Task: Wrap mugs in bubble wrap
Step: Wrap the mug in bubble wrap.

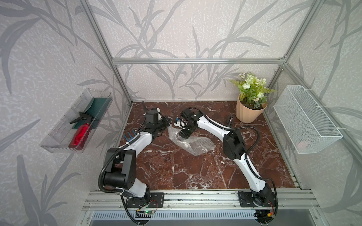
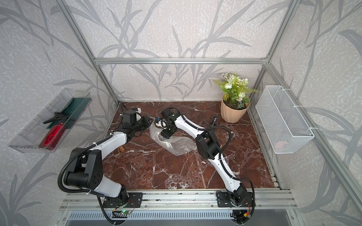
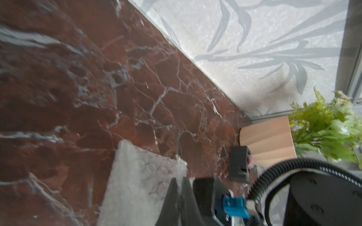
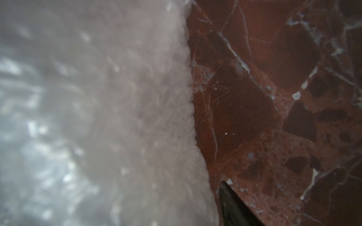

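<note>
The bubble wrap lies crumpled on the red marble table, bulging at its far left end. No mug shows in any view. My left gripper reaches in well above the table from the left. In the left wrist view it is shut on a thin edge of the bubble wrap. My right gripper points down onto the bulge. In the right wrist view the bubble wrap fills most of the picture. One dark finger shows beside it and the other is hidden.
A peach plant pot stands at the back right with a small black block beside it. A white wire basket hangs on the right wall. A clear tray with a red bottle hangs on the left wall.
</note>
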`<state>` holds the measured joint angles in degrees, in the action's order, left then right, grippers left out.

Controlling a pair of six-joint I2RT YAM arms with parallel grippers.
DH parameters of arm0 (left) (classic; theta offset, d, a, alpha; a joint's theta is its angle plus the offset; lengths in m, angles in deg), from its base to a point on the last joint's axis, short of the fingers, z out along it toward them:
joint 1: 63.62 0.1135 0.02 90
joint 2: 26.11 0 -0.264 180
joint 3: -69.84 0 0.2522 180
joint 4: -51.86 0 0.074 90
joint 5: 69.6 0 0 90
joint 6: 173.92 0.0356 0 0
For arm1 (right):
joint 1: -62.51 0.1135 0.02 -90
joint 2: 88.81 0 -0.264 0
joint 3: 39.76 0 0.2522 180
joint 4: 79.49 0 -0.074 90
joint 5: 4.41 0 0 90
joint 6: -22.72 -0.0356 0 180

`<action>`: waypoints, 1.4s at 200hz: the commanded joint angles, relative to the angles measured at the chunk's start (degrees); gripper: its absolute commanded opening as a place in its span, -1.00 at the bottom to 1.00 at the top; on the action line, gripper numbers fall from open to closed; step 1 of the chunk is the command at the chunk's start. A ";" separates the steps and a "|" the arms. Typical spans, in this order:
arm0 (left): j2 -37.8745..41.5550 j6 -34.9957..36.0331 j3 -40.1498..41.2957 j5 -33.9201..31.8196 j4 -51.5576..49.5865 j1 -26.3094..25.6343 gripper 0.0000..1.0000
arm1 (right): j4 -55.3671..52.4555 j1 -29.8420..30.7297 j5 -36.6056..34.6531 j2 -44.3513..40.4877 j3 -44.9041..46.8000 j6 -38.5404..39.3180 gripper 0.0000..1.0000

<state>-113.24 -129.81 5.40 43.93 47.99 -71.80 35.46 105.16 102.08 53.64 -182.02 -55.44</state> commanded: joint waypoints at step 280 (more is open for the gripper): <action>7.96 9.89 7.92 8.70 1.28 -9.40 -1.00 | 38.77 -7.45 24.28 -28.73 38.52 -46.19 0.46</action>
<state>-107.21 -122.03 12.37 51.95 48.87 -80.76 60.14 97.42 120.40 26.15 -146.88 -88.01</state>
